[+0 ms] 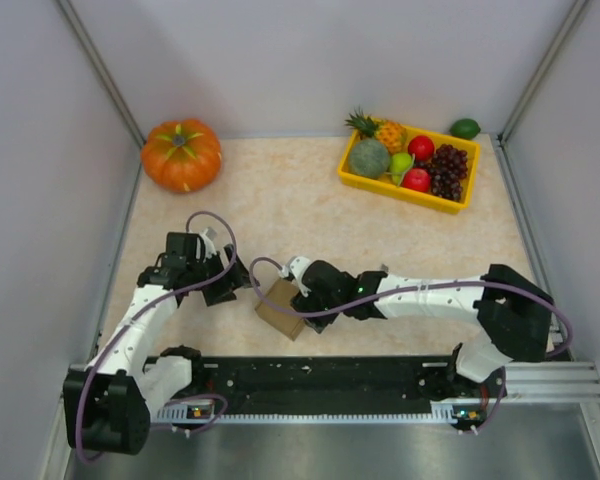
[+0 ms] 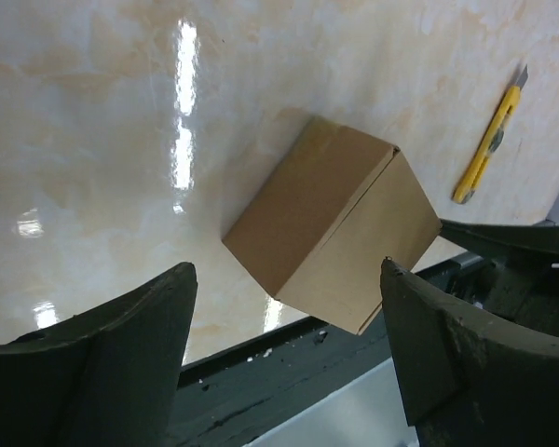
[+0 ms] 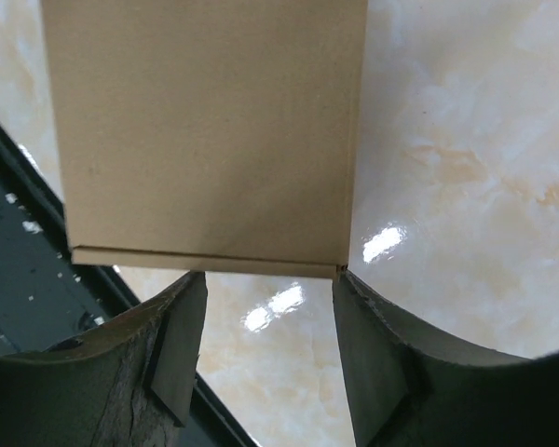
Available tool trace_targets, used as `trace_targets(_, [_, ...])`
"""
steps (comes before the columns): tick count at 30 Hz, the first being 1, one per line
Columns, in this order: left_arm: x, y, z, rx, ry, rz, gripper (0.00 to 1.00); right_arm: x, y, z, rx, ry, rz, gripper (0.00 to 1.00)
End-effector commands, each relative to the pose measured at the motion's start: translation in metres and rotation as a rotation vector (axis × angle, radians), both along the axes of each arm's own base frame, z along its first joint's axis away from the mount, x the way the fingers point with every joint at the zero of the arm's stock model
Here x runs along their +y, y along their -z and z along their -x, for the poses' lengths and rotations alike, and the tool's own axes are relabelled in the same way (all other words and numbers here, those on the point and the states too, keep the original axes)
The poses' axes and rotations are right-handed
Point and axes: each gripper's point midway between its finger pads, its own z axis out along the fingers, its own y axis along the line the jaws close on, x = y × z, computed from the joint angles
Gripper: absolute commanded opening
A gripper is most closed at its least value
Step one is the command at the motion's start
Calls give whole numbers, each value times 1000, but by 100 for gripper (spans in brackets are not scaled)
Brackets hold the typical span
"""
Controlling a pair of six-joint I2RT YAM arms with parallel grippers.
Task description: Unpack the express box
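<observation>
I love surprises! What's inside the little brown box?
Nothing inside shows. The box is shut, so only its plain brown cardboard outside can be seen. Whatever it holds is covered.

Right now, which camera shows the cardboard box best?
The left wrist view: the whole express box sits in frame, two faces and a seam visible. The right wrist shows one cropped face up close; the top view shows it small, partly hidden.
</observation>
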Motion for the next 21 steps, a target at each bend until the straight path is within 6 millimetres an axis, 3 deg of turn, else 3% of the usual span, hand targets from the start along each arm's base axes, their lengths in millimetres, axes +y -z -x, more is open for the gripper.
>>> trace_targets(1, [-20,3,-2,-3,36,110,83,16,4,-18,-47,48,-22,55])
trace_targets(5, [-24,6,-10,-35,56,127,83,22,5,-34,-37,123,-76,55])
trace_targets(9, [-27,11,-15,-27,79,126,83,18,-1,-64,0,246,-167,56])
trace_targets(16, [-37,15,-30,-28,113,158,83,23,-8,-103,45,307,-285,57])
trace_targets(21, [-37,17,-38,-16,105,143,76,18,-12,-107,98,351,-304,58])
